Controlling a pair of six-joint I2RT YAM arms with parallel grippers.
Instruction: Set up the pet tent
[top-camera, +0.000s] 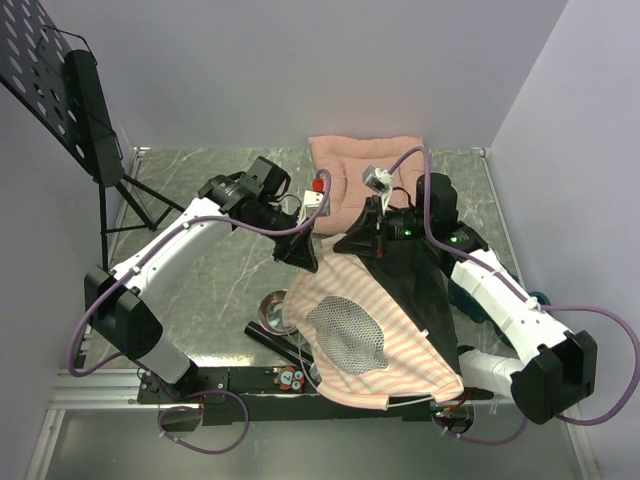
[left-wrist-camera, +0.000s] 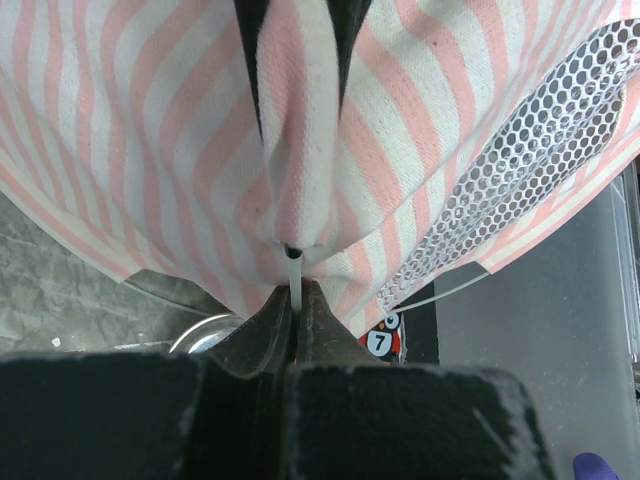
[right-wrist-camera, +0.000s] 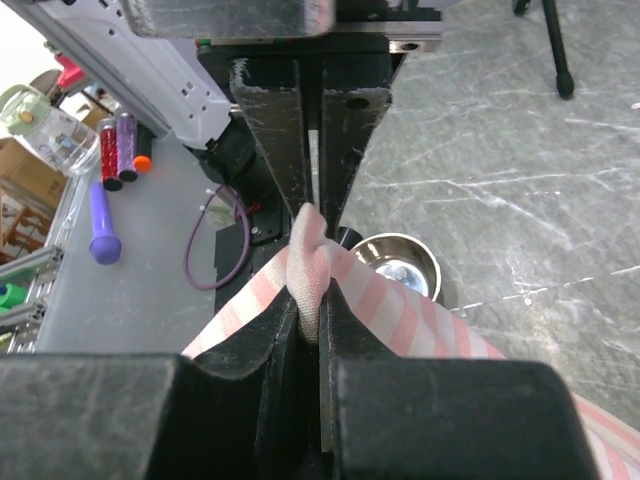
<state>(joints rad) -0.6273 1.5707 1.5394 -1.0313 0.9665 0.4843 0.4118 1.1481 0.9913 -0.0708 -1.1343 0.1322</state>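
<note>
The pet tent (top-camera: 375, 345) lies slack at the table's near middle, pink-and-white striped with a white mesh panel (top-camera: 345, 335) and black floor (top-camera: 410, 275) showing. My left gripper (top-camera: 300, 252) is at its far left edge. In the left wrist view it (left-wrist-camera: 297, 292) is shut on a thin white pole (left-wrist-camera: 293, 268) that enters a striped fabric sleeve (left-wrist-camera: 300, 150). My right gripper (top-camera: 376, 232) holds the tent's far top. In the right wrist view it (right-wrist-camera: 312, 285) is shut on a fold of striped fabric (right-wrist-camera: 308, 250), lifted off the table.
A plain pink quilted cushion (top-camera: 365, 160) lies at the back. A steel bowl (top-camera: 273, 312) sits by the tent's left side and shows in the right wrist view (right-wrist-camera: 400, 265). A black music stand (top-camera: 75, 100) stands far left. Side walls close in.
</note>
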